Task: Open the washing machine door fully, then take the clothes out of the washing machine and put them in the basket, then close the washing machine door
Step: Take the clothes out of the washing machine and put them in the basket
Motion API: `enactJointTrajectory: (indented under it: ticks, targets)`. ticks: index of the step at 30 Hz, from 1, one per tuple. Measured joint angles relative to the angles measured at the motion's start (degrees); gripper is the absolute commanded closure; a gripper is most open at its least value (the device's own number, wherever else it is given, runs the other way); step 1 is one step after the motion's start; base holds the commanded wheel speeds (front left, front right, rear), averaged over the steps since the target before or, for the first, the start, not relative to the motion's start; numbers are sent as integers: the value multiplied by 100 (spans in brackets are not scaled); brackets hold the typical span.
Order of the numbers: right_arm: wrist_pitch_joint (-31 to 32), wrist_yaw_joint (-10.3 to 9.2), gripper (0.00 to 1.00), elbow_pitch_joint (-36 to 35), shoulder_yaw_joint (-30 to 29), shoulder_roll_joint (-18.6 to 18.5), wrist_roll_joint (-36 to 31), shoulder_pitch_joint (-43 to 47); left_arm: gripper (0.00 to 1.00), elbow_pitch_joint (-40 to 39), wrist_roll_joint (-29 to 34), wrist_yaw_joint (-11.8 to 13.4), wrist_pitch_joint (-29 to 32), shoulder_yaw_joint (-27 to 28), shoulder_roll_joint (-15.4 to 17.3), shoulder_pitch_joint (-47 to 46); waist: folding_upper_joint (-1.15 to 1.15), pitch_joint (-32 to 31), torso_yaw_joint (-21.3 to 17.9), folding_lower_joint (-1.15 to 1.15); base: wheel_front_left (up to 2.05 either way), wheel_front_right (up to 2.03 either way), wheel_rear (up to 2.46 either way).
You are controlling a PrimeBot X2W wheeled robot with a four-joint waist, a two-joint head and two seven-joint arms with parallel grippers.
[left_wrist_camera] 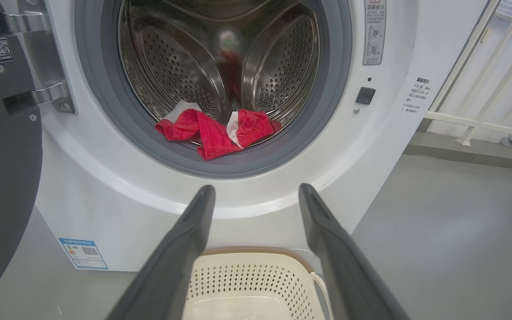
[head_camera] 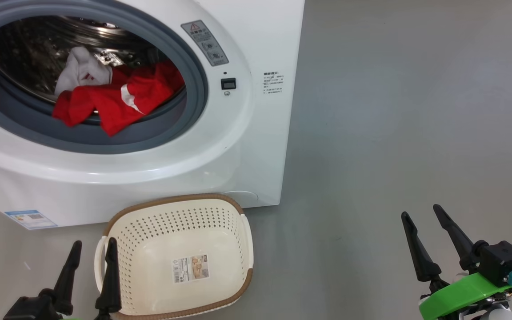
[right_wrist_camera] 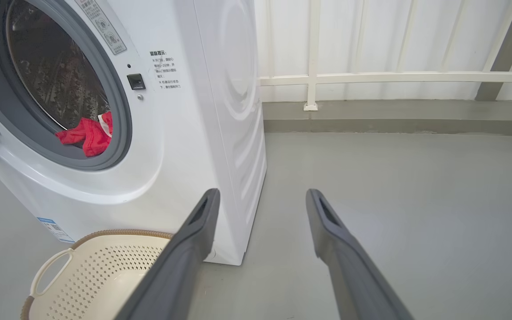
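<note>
Two tools in view, both spread wide with nothing between the fingers. The left tool point(head_camera: 95, 242) sits low at the bottom left of the head view. Its fingers line up with the near left end of the basket point(head_camera: 171, 200), and from the wrist camera the basket shows below and between them. The right tool point(head_camera: 421, 210) is way over at the bottom right above bare grey floor point(head_camera: 394, 111), well apart from everything else.

The washing machine door point(left_wrist_camera: 7, 155) is swung open to the left on its metal hinges point(left_wrist_camera: 38, 95), so mostly you see the dark inner rim and a sliver of glass at the frame edge. The washing machine point(head_camera: 238, 146) has its mouth wide open, with the grey rubber seal point(head_camera: 194, 89) ringing the perforated steel drum point(left_wrist_camera: 180, 66).

The clothes point(head_camera: 118, 100) are inside the machine, a red bundle with white trim lying at the bottom front of the drum. One red corner flops out over the lower lip of the seal. A whitish piece point(head_camera: 80, 66) sits against the red stuff on its left side.

The basket stands on the floor just beside the machine's base, right below the opening, and there's a paper label point(head_camera: 190, 268) stuck on its bottom. A blue sticker point(head_camera: 30, 218) is on the lower left of the machine front. A white railing point(right_wrist_camera: 394, 78) runs along the wall behind, seen from the right wrist.
</note>
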Motion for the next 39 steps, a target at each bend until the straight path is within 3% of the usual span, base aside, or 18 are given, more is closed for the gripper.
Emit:
enactJointTrajectory:
  ticks: [19,28,39]
  targets:
    - [0,0,0,-8,42,49,0,-40,0,376,205,0,0,31,1,-196,0,132,-15,0,0,0,0]
    - [0,0,0,-62,60,100,10,-237,0,984,508,0,0,-21,55,-1373,0,461,-119,0,0,0,0]
    - [-1,-1,0,-108,236,229,29,-623,0,2569,557,0,1,-183,506,-3442,0,995,-374,0,0,0,0]
